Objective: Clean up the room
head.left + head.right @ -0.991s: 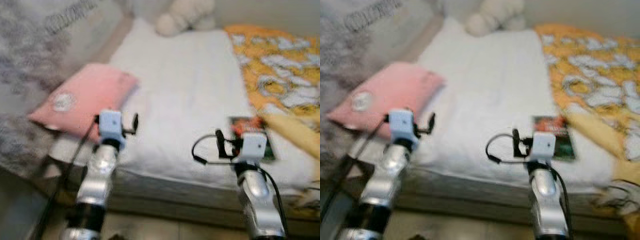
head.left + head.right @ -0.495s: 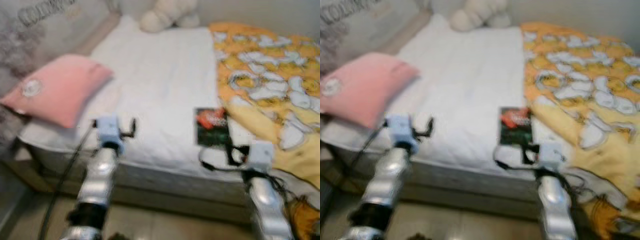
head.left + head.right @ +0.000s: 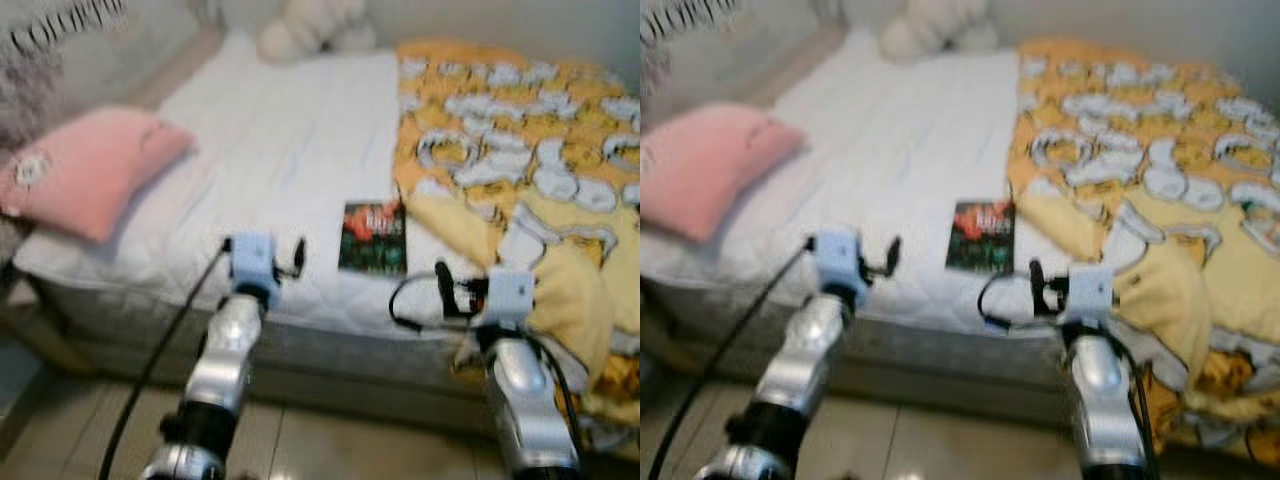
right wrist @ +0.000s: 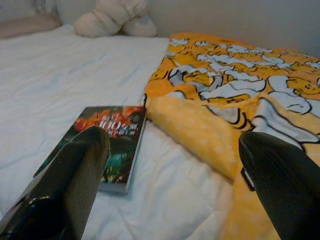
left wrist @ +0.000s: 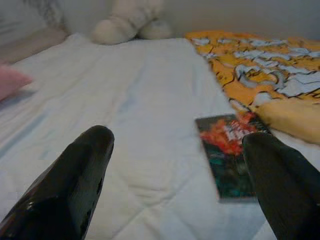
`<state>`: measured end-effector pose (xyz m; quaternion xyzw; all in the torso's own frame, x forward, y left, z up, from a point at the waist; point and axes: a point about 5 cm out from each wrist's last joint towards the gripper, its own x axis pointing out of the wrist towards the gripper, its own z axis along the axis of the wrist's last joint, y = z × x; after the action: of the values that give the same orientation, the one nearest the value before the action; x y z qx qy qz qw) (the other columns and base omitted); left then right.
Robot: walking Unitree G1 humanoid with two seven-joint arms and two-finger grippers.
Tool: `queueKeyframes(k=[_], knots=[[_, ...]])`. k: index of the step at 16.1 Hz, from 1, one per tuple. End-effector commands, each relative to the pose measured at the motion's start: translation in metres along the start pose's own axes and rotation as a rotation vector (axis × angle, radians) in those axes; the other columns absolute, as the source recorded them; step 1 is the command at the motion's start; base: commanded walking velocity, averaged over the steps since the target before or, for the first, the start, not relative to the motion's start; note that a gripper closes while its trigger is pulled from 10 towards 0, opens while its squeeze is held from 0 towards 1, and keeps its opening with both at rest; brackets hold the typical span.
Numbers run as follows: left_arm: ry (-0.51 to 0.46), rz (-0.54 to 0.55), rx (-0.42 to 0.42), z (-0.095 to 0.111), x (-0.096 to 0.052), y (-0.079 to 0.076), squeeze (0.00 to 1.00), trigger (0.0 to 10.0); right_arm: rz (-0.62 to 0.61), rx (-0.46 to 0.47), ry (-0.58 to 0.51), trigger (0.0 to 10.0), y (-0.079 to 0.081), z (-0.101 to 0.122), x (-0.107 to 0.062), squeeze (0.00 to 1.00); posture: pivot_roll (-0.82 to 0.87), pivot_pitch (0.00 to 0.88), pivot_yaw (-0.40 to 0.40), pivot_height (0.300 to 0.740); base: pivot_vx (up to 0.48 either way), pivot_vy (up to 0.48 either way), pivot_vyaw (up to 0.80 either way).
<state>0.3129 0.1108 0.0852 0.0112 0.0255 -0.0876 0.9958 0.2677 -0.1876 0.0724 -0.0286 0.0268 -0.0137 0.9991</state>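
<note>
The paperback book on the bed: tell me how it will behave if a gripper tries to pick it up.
The paperback book lies flat on the soft white sheet, so fingers probably struggle to get under it. It looks thin, likely light and bendy. Its glossy-looking cover may slip.

Soft, even daylight, no hard shadows; head views blurred (wrist views somewhat sharper)

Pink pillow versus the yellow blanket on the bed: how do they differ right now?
The pink pillow is plain apart from one small round emblem; the yellow blanket carries a white cartoon pattern all over. The pillow lies compact at the robot's left edge of the mattress; the blanket is spread over the right side, crumpled and spilling over the near edge. The blanket's edge lies beside the book; the pillow lies well apart from it. Both rest on the white mattress.
</note>
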Motion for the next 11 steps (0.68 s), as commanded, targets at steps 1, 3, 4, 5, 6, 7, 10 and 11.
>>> queueKeyframes(k=[1, 3, 4, 5, 6, 7, 10, 11], knots=[[-0.024, 0.022, 0.001, 0.007, 0.005, 0.007, 0.0, 10.0, 0.001, 0.015, -0.005, 10.0, 0.004, 0.003, 0.005, 0.0, 0.04, 0.0, -0.018, 0.74, 0.48, 0.0, 0.0], [-0.03, 0.018, -0.004, 0.007, 0.005, 0.008, 0.0, 10.0, 0.008, 0.018, -0.014, 10.0, 0.009, 0.006, 0.01, 0.0, 0.05, 0.0, -0.019, 0.74, 0.48, 0.0, 0.0], [-0.027, 0.023, -0.008, 0.007, 0.005, 0.01, 0.0, 10.0, 0.022, 0.014, -0.02, 10.0, 0.012, 0.007, 0.012, 0.0, 0.05, 0.0, -0.019, 0.74, 0.48, 0.0, 0.0], [-0.027, 0.025, -0.007, 0.006, 0.006, 0.01, 0.0, 10.0, 0.032, 0.008, -0.023, 10.0, 0.014, 0.008, 0.012, 0.0, 0.05, 0.0, -0.018, 0.74, 0.48, 0.0, 0.0], [-0.024, 0.028, -0.019, 0.006, 0.006, 0.009, 0.0, 10.0, 0.033, 0.007, -0.022, 10.0, 0.014, 0.007, 0.013, 0.0, 0.05, 0.0, -0.018, 0.74, 0.48, 0.0, 0.0], [-0.034, 0.015, -0.004, 0.007, 0.007, 0.007, 0.0, 10.0, 0.033, 0.005, -0.022, 10.0, 0.015, 0.007, 0.013, 0.0, 0.05, 0.0, -0.018, 0.74, 0.48, 0.0, 0.0], [-0.041, -0.004, -0.008, 0.008, 0.007, 0.002, 0.0, 10.0, 0.04, 0.009, -0.021, 10.0, 0.016, 0.006, 0.013, 0.0, 0.04, 0.0, -0.017, 0.74, 0.48, 0.0, 0.0], [-0.04, -0.011, -0.011, 0.008, 0.007, 0.0, 0.0, 10.0, 0.042, 0.006, -0.02, 10.0, 0.016, 0.006, 0.013, 0.0, 0.04, 0.0, -0.017, 0.74, 0.48, 0.0, 0.0]])
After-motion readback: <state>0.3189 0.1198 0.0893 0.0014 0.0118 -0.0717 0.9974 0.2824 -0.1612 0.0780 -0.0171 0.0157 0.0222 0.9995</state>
